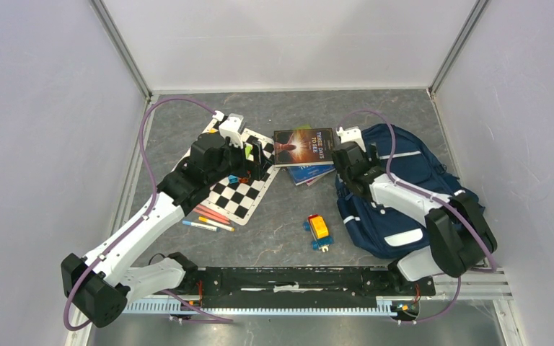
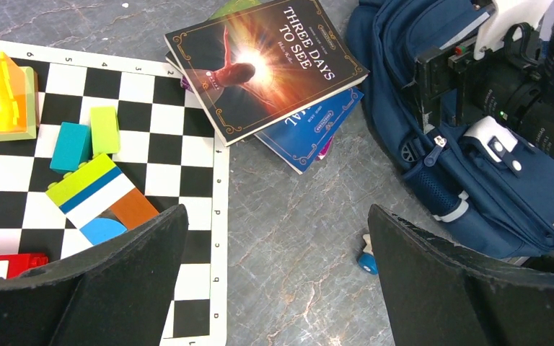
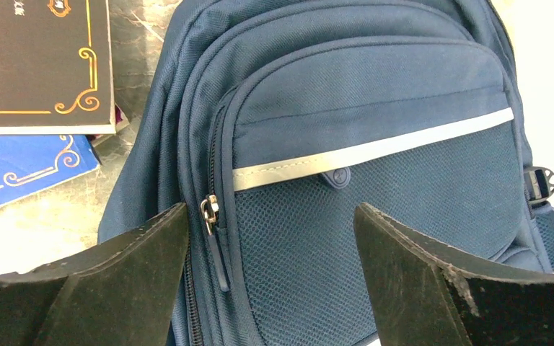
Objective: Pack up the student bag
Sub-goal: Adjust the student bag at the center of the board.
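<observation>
Right end effector [image 3: 270, 213] hovers directly over student bag [image 3: 375, 94]; jaws apart; empty

1. Open tabletop [image 1: 281, 209] runs near to far between the chessboard [image 1: 238, 191] on the left and the student bag [image 1: 418, 173] on the right.
2. A toy car [image 1: 319, 231] sits in that lane's near part.
3. Stacked books [image 1: 304, 149] close its far end, reaching the board's corner and lying just beside the bag.
4. Blocks [image 2: 90, 187] crowd the board, and pens [image 1: 205, 220] line its near edge.
5. The right arm [image 1: 404, 194] lies across the bag's left side.
</observation>
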Controlling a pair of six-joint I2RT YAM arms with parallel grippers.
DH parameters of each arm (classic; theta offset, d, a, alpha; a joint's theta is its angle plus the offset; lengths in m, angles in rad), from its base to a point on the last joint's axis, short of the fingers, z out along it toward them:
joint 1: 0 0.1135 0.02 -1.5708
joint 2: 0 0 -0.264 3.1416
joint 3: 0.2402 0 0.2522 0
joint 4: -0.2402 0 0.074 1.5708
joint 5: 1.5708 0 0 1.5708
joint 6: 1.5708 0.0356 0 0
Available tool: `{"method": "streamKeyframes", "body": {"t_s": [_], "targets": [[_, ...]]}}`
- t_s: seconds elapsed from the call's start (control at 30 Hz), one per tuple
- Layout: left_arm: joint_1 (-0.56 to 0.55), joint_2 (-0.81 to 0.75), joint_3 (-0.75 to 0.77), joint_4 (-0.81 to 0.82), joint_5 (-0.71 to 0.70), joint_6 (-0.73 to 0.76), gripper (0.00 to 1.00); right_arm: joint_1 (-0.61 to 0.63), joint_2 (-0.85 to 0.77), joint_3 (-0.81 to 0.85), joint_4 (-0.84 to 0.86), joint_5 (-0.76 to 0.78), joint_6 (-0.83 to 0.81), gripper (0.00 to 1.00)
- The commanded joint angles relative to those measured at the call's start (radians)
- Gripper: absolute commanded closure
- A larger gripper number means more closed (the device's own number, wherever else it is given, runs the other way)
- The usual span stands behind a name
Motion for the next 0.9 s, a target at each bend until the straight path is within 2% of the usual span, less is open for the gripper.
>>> {"method": "streamKeyframes", "body": {"t_s": [0.0, 0.1, 0.27, 0.4, 0.53, 0.7, 0.87], "targets": [[0.002, 0.003, -0.003, 0.026, 0.004, -0.018, 0.0, -0.013, -0.091, -0.062, 0.073, -0.011, -0.011, 0.15], [0.002, 0.002, -0.003, 0.027, 0.005, -0.019, 0.0, -0.015, -0.1, -0.073, 0.085, -0.024, -0.023, 0.2], [0.001, -0.004, -0.004, 0.026, 0.003, -0.018, 0.0, -0.036, -0.03, -0.078, 0.086, -0.009, -0.018, 0.36], [0.002, -0.007, -0.006, 0.029, 0.005, -0.018, 0.0, -0.039, -0.003, -0.061, 0.082, -0.013, -0.024, 0.7], [0.002, -0.007, -0.006, 0.031, 0.009, -0.017, 0.0, -0.04, -0.076, -0.045, 0.056, -0.006, -0.035, 0.98], [0.001, -0.011, -0.007, 0.033, 0.01, -0.015, 0.0, -0.04, -0.261, -0.044, 0.047, -0.002, -0.08, 1.0], [0.002, -0.014, -0.013, 0.047, 0.028, -0.015, 0.0, -0.04, -0.427, -0.05, 0.069, -0.117, -0.174, 1.0]]}}
